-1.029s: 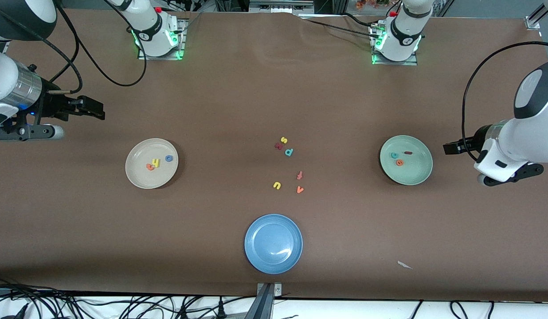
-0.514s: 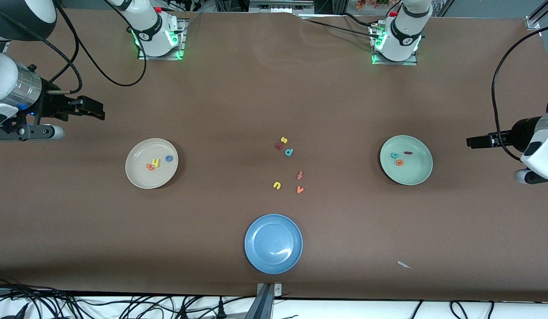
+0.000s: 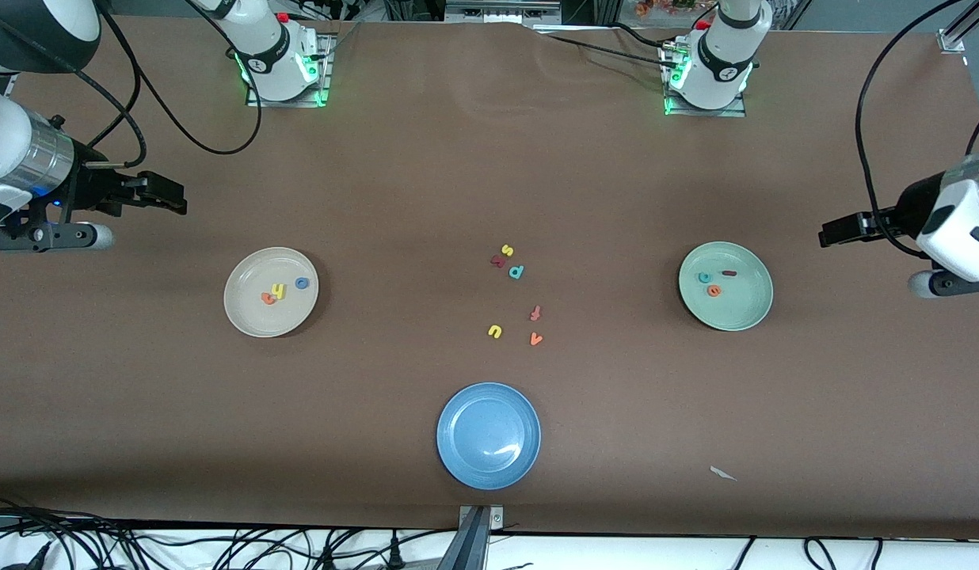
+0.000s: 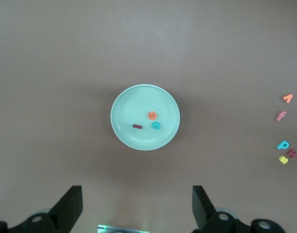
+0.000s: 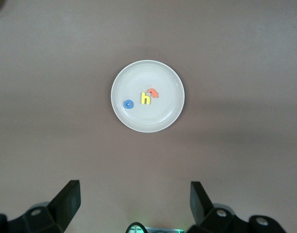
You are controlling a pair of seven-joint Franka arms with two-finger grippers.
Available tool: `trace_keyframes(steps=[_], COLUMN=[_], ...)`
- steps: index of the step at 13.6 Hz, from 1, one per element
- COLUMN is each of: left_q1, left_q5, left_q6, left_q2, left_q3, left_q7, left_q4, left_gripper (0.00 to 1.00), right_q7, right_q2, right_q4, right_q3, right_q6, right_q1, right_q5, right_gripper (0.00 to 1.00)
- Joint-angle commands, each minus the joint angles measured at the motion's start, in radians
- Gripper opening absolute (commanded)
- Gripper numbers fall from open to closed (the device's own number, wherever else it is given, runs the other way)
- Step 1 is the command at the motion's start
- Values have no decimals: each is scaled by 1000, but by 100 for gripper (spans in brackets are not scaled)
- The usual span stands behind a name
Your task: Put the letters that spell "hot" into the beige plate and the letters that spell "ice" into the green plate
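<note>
The beige plate (image 3: 244,317) (image 5: 163,82) holds the yellow h (image 3: 279,291) (image 5: 146,98), the blue o (image 3: 302,283) (image 5: 129,104) and the orange t (image 3: 268,298) (image 5: 153,92). In the green plate (image 3: 747,309) (image 4: 124,104) lie the dark red i (image 3: 729,273) (image 4: 137,126), the teal c (image 3: 704,278) (image 4: 156,125) and the orange e (image 3: 714,290) (image 4: 152,115). My left gripper (image 3: 834,233) (image 4: 136,208) hangs open and empty over bare table at the left arm's end, beside the green plate. My right gripper (image 3: 169,198) (image 5: 134,206) waits open and empty over bare table beside the beige plate.
Loose letters lie mid-table: yellow s (image 3: 506,250), a dark red letter (image 3: 498,260), teal p (image 3: 516,271), pink f (image 3: 535,313), yellow u (image 3: 495,331), orange v (image 3: 536,339). An empty blue plate (image 3: 474,412) sits nearest the camera. A white scrap (image 3: 723,473) lies near the front edge.
The left arm has drawn back from the green plate toward its end of the table and swung toward the bases' side. The right arm and all letters have stayed put.
</note>
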Motion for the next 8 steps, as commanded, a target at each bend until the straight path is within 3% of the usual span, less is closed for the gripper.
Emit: trace_keyframes(steps=[1, 3, 8], left_q1=[-35, -44, -26], left_q5=[-46, -87, -92], left_q6=[126, 174, 185], left_q2=[-129, -158, -146], left_q3=[72, 103, 100], left_q7=[24, 24, 23], left_q4=[-188, -227, -190], left_gripper=[99, 99, 100], right_q7=[-26, -32, -32], right_q2=[6, 6, 9], right_q4=[14, 14, 14], right_q3=[4, 4, 4], right_q6=[0, 0, 1], right_q1=[-12, -16, -16], right_q5=[19, 19, 19], right_gripper=[100, 100, 100])
